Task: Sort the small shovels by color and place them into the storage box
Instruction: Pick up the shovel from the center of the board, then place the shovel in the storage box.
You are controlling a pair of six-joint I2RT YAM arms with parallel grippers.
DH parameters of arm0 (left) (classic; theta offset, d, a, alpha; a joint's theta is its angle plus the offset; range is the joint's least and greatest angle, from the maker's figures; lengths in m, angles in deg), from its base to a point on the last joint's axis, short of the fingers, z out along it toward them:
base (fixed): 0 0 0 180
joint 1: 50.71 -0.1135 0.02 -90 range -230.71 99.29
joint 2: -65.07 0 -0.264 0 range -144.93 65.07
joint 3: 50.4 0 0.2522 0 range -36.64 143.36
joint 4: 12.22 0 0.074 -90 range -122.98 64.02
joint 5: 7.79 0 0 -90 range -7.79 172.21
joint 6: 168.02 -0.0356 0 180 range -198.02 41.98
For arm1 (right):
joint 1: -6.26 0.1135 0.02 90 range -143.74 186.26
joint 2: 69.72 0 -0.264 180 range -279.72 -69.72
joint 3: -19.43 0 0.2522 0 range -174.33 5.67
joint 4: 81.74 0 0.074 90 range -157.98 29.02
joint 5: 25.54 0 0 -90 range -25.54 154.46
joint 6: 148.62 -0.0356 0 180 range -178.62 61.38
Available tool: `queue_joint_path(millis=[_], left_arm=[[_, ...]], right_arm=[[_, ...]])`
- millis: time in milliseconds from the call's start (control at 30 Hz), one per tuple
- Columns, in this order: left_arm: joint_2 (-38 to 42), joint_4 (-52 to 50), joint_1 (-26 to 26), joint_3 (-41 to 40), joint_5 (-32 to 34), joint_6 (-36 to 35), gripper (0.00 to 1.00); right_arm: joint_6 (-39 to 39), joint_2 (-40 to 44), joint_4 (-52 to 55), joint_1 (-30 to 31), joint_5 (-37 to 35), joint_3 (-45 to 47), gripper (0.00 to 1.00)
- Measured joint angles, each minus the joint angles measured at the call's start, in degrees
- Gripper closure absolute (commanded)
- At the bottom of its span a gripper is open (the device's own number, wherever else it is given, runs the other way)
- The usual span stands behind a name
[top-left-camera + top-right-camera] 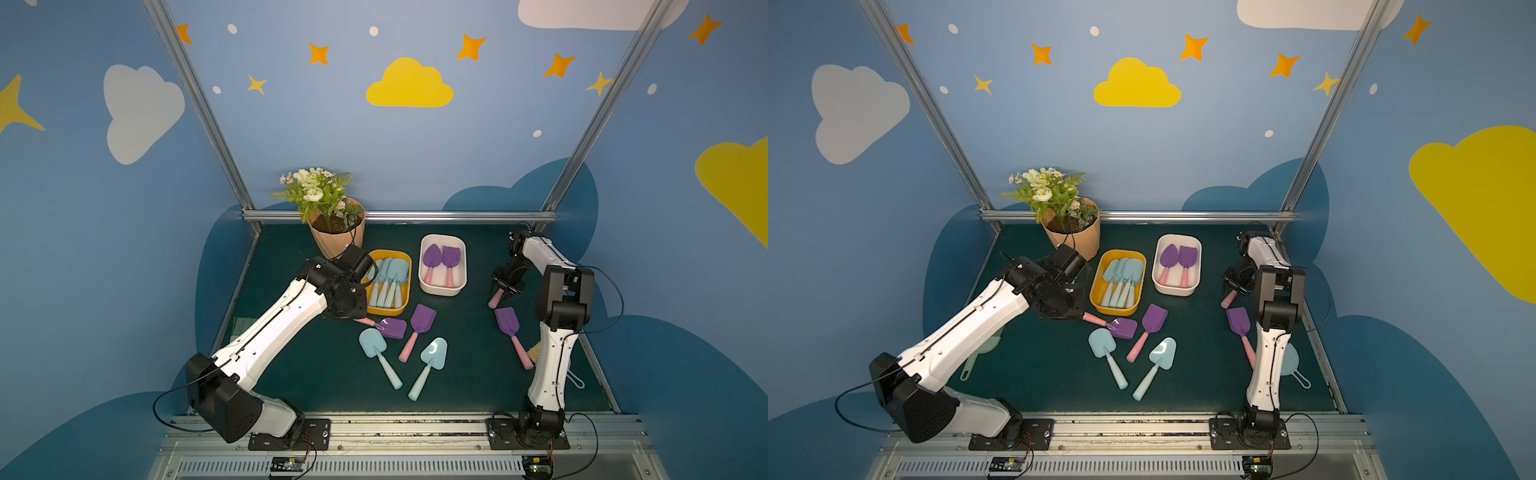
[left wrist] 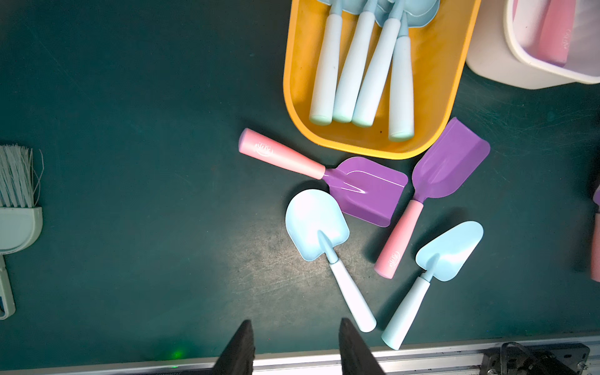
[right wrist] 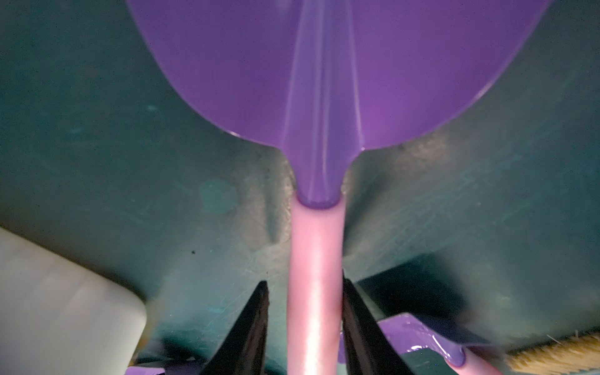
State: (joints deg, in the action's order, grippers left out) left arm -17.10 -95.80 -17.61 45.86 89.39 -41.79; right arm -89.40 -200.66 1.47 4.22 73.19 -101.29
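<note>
Right gripper (image 3: 305, 279): astride the pink handle of a purple shovel (image 3: 324, 65), beyond the white box (image 1: 442, 292) from the yellow box (image 1: 384, 311). Narrowly open, not clamped. Touches handle with one finger (image 3: 357, 311); thin strip of mat (image 1: 316, 374) visible beside the other. Blade and that strip seen from right wrist only. Hidden under gripper body in both top views, just the handle end (image 1: 496, 300) poking out.

Left gripper (image 2: 295, 321): partly open, fingers clearly apart, nothing between them, touching nothing. Hangs above mat on the robot side of the yellow box. Fingers seen from left wrist only; tucked beneath wrist housing in both top views.

Yellow box: holds four blue shovels (image 1: 388, 278), handles toward robot.
White box, just beside yellow box: holds two purple shovels (image 1: 440, 257).

Loose on mat, robot side of yellow box: purple pair (image 1: 422, 320), blue pair (image 1: 372, 343). One purple blade touching one blue blade, clearest from left wrist. Lone purple (image 1: 508, 321) beyond white box, near right gripper.

Mint brush (image 2: 19, 211): well away from yellow box, past left arm. Bristles plain from left wrist; in a top view only the handle (image 1: 969, 370) showing from under the arm.

Tan brush (image 3: 552, 355): bristles close by from right wrist, partly behind right arm in top views.
</note>
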Motion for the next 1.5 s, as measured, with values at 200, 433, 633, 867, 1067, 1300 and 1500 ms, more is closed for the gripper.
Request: queue_joint_path(millis=[200, 433, 633, 867, 1067, 1300, 1500], left_arm=[[0.0, 0.0, -0.1, 0.0, 0.0, 0.0, 0.68], [0.0, 0.0, -0.2, -0.1, -0.1, 0.0, 0.69], [0.2, 0.2, -0.3, -0.3, -0.1, 0.0, 0.69], [1.0, 0.4, -0.3, -0.7, -0.2, 0.0, 0.69], [2.8, 0.7, -0.3, -1.9, -0.2, 0.0, 0.69], [4.2, 0.9, -0.4, -2.5, -0.3, 0.0, 0.69], [4.8, 0.9, -0.4, -2.5, -0.3, 0.1, 0.69]], right_arm=[[0.0, -0.9, 0.0, 0.0, 0.4, 0.0, 0.72], [-0.1, -0.9, -0.2, 0.1, 0.5, -0.3, 0.86], [0.2, -0.9, 0.1, 0.6, 0.3, -3.5, 0.91], [1.4, 0.0, 2.8, 2.7, -1.6, -7.6, 0.96], [1.9, 3.6, 6.4, 5.0, -2.4, -12.3, 1.0], [2.6, 6.2, 10.9, 7.9, -2.5, -20.2, 1.0], [2.6, 6.2, 13.7, 10.1, -0.3, -26.5, 1.0]])
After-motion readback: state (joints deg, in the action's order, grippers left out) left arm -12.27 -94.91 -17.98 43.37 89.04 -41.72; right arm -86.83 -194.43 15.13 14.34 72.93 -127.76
